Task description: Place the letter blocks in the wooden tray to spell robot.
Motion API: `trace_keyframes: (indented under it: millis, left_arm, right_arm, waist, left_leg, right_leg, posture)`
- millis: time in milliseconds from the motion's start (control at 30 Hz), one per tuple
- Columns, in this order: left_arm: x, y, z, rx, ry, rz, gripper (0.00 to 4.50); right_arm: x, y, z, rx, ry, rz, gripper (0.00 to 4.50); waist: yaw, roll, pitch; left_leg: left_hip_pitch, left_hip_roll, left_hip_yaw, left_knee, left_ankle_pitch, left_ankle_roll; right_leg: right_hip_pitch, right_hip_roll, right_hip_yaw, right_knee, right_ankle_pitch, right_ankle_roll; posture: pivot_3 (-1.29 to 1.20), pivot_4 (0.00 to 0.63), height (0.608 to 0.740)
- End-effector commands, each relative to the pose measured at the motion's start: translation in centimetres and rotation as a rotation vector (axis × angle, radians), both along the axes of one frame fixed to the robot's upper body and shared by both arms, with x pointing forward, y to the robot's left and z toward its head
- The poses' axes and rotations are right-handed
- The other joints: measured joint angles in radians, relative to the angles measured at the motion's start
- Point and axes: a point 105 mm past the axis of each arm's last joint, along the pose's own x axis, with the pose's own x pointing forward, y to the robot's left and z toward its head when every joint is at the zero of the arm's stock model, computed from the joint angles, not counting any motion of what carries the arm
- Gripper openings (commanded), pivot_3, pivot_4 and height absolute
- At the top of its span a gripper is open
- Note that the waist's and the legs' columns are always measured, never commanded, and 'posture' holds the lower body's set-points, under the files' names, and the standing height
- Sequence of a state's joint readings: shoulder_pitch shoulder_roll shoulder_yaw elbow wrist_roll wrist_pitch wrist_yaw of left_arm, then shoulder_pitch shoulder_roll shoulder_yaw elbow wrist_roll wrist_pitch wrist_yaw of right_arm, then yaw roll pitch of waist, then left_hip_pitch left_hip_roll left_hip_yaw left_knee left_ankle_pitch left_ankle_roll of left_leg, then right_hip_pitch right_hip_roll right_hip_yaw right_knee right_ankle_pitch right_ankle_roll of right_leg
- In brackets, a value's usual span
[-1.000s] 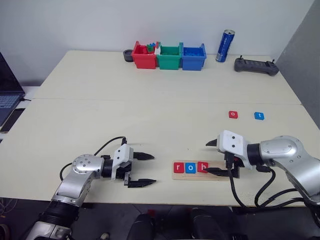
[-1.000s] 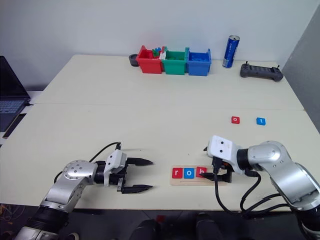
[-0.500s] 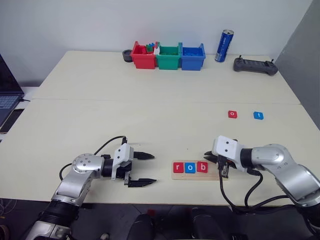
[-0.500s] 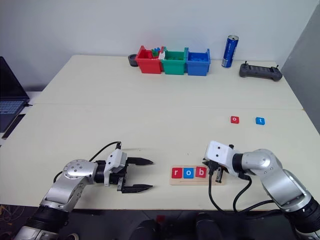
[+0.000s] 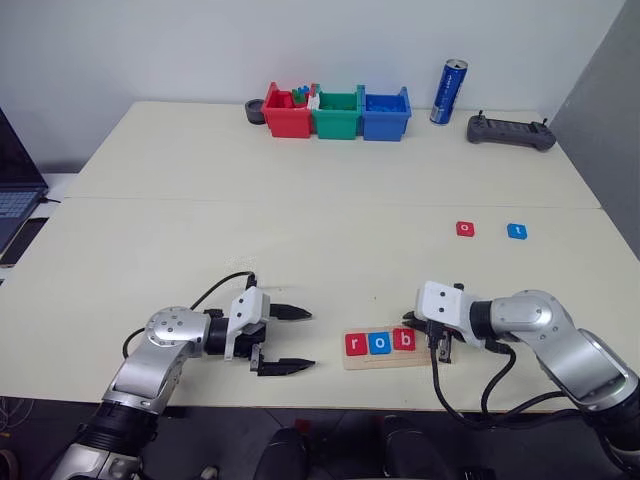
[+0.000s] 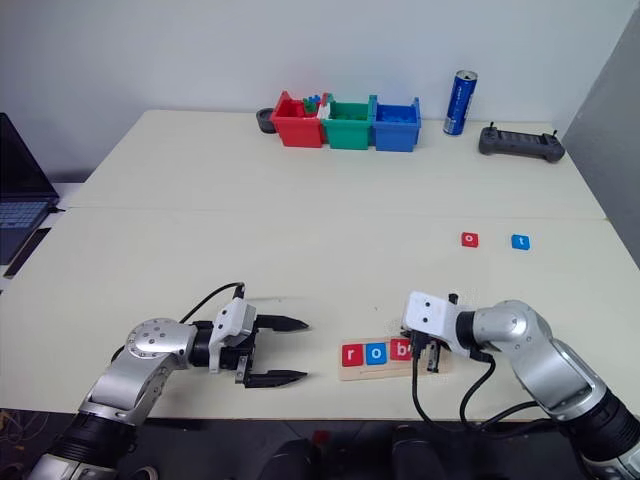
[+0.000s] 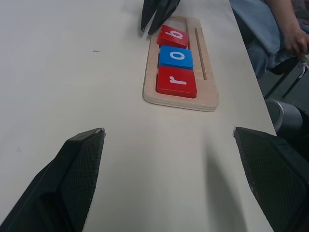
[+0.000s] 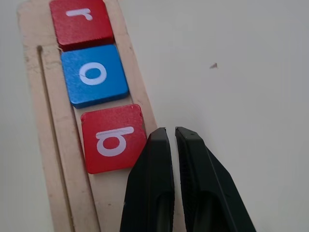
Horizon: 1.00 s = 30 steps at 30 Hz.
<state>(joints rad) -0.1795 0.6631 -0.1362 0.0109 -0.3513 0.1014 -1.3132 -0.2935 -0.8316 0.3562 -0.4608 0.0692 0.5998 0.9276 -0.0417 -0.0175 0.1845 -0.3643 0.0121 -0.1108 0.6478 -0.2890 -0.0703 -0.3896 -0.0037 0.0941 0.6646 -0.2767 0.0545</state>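
red b (image 8: 112,137) sits third in tray (image 5: 432,357); right gripper (image 8: 174,137) jaws closed, empty, nudging; left gripper (image 5: 292,340) open. next: fetch red o (image 5: 466,229).

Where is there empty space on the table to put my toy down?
Bare table lies between the bins and both grippers, and left of the left gripper. It is crowded where the right gripper sits against the wooden tray.

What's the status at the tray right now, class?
Left claw open, empty. Right claw shut, empty, beside the b block. Wooden tray holds r, o, b; red o and blue t still loose. Nothing blocking.
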Motion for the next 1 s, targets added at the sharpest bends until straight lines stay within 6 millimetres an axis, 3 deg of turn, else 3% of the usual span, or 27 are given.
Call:
trace_keyframes:
  millis: [33, 367, 500, 700, 800, 1000]
  left_arm:
    - [0.0, -0.2, 0.8, -0.011, -0.032, -0.002, 4.5]
    - [0.0, -1.1, 2.0, -0.017, -0.039, -0.007, 4.5]
    - [-0.1, -1.2, 2.4, -0.016, -0.039, -0.003, 4.5]
    - [0.0, -1.0, 2.7, -0.004, -0.032, 0.001, 4.5]
    - [0.0, -0.6, 2.5, 0.011, -0.028, 0.003, 4.5]
    - [0.2, 0.3, 1.5, 0.022, -0.02, 0.007, 4.5]
  right_arm:
    - [-0.6, 0.4, 0.8, 0.007, -0.012, 0.046, 0.32]
    - [-0.8, 0.5, 1.1, 0.012, -0.014, 0.071, 0.32]
    - [-0.6, 0.5, 2.7, 0.07, -0.018, 0.056, 0.32]
    - [-3.2, 0.3, 4.6, 0.145, 0.047, 0.075, 0.32]
    - [-5.3, 0.3, 3.5, 0.117, 0.084, 0.104, 0.92]
    - [-7.2, 1.3, 1.6, 0.122, 0.108, 0.121, 3.02]
  waist:
    - [0.0, 0.0, 0.0]
    - [0.0, 0.0, 0.0]
    - [0.0, 0.0, 0.0]
    - [0.004, 0.0, 0.0]
    - [0.009, 0.0, 0.0]
    - [0.007, 0.0, 0.0]
  left_leg:
    - [0.0, 0.0, 0.0, 0.0, 0.0, 0.0]
    - [0.0, 0.0, 0.0, 0.0, 0.0, 0.0]
    - [0.0, 0.0, 0.0, 0.0, 0.0, 0.0]
    - [0.0, 0.0, -0.001, 0.0, 0.0, 0.0]
    - [0.0, 0.0, -0.001, 0.0, 0.0, 0.0]
    - [0.0, 0.0, 0.0, 0.0, 0.0, 0.0]
  right_leg:
    - [0.0, 0.0, 0.0, 0.0, 0.0, 0.0]
    - [0.0, 0.0, 0.0, 0.0, 0.0, 0.0]
    - [0.0, 0.0, 0.0, 0.0, 0.0, 0.0]
    - [0.0, 0.0, -0.001, 0.0, 0.0, 0.0]
    - [0.0, 0.0, -0.001, -0.001, 0.0, 0.0]
    - [0.0, 0.0, 0.0, 0.0, 0.0, 0.0]
  posture:
    - [0.0, 0.15, 0.74]
    - [0.0, 0.15, 0.74]
    - [0.0, 0.15, 0.74]
    - [0.0, 0.15, 0.74]
    - [0.0, 0.15, 0.74]
    - [0.0, 0.15, 0.74]
